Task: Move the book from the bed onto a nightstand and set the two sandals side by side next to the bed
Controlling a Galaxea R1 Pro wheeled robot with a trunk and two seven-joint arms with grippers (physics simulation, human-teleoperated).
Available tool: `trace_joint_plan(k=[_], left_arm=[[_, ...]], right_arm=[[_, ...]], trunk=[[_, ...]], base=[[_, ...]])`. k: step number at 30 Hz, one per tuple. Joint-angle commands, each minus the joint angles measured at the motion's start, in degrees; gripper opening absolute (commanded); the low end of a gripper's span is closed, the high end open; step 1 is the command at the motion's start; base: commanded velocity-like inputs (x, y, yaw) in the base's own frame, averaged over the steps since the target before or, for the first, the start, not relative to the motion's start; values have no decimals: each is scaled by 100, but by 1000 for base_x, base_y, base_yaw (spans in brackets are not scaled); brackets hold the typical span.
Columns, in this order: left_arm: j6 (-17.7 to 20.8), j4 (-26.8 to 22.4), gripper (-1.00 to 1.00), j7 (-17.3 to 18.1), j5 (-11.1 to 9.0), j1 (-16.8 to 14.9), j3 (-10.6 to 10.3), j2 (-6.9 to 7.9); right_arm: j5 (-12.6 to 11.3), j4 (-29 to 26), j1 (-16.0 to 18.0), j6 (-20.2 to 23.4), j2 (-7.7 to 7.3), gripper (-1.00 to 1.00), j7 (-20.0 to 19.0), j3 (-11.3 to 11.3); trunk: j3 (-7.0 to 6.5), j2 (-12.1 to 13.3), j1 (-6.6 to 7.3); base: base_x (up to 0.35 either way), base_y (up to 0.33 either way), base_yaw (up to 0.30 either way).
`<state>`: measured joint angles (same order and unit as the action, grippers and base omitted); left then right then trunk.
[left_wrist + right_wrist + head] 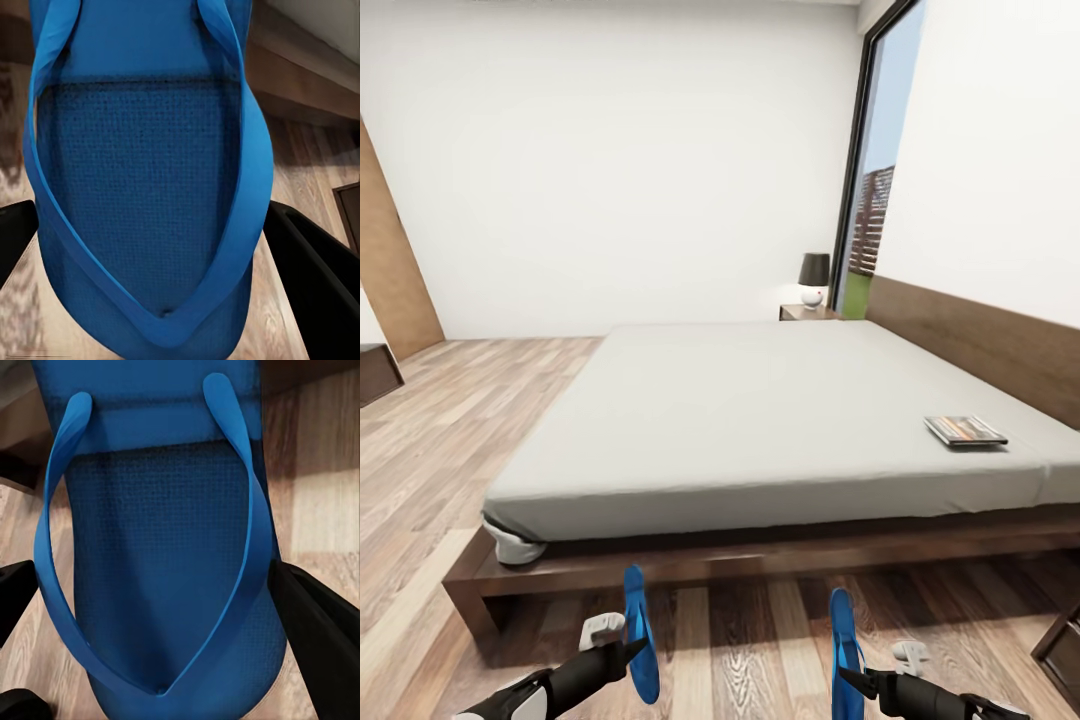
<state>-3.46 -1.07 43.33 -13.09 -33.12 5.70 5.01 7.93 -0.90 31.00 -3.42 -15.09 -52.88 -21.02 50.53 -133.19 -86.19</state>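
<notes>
Both grippers are holding sandals above the floor beside the bed
Left gripper (628,650) is pinching one sandal (641,635), right gripper (852,675) the other sandal (846,640); dropping them edge-up risks tipping apart, while the book (965,430) is lying near the bed's (690,565) headboard edge

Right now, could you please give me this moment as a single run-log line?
left gripper: shut on left sandal | right gripper: shut on right sandal | both held over floor beside bed | book: on mattress
</notes>
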Motion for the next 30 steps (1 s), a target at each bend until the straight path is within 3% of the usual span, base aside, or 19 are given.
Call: trace_joint_plan(k=[1, 18, 30], left_arm=[[-23, 10, -100, 18, 34, -6, 46, 0], [-23, 10, -100, 21, 34, -6, 46, 0], [-23, 10, -100, 18, 34, -7, 46, 0]], right_arm=[[60, 2, 2, -36, -2, -100, -12, -42], [60, 2, 1, -36, -2, -100, -12, -42], [60, 2, 2, -36, -2, -100, -12, -42]], trunk=[[6, -2, 1], [6, -2, 1], [6, -2, 1]], base=[[0, 0, 219], [0, 0, 215], [0, 0, 72]])
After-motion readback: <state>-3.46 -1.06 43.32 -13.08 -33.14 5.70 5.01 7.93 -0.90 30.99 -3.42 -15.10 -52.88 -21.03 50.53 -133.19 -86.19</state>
